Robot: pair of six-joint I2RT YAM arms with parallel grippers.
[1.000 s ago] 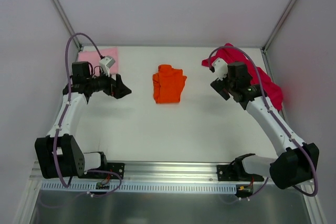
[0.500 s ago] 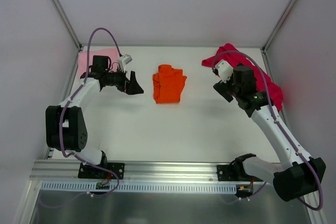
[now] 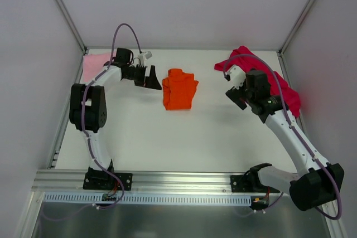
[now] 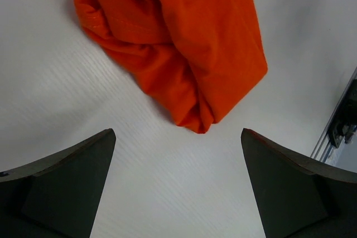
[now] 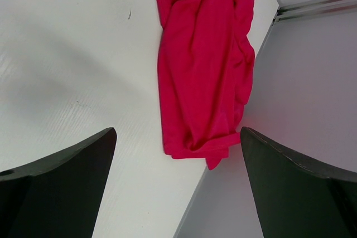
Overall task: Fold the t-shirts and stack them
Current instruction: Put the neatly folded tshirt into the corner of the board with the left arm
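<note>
**A:** Where do the shirts lie?

**B:** All three are on the table (image 3: 167, 137), well apart, each alone. The orange shirt (image 3: 179, 89) is a rumpled, roughly folded bundle in the middle of the far half. The pink shirt (image 3: 92, 66) lies flat in the far left corner, partly behind the left arm (image 3: 89, 104). The magenta shirt (image 3: 287, 93) sprawls along the right edge, against the wall (image 5: 312, 82) (creased and loose, no fold in it).

**A:** And the left gripper?

**B:** The left gripper (image 3: 153, 77) is just left of the orange shirt, jaws spread wide with nothing between them. In its wrist view the narrow end of the bundle lies ahead of the fingers (image 4: 61, 182), about midway between them and touching neither.

**A:** The right gripper?

**B:** The right gripper (image 3: 236, 96) is over bare table just left of the magenta shirt. Its jaws are also wide apart and empty. From its wrist camera the shirt runs away in a long strip along the foot of the wall, ahead of the fingers and clear of both.

**A:** How high are the grippers off the table?

**B:** I cannot tell from these views. Neither one touches cloth.
</note>
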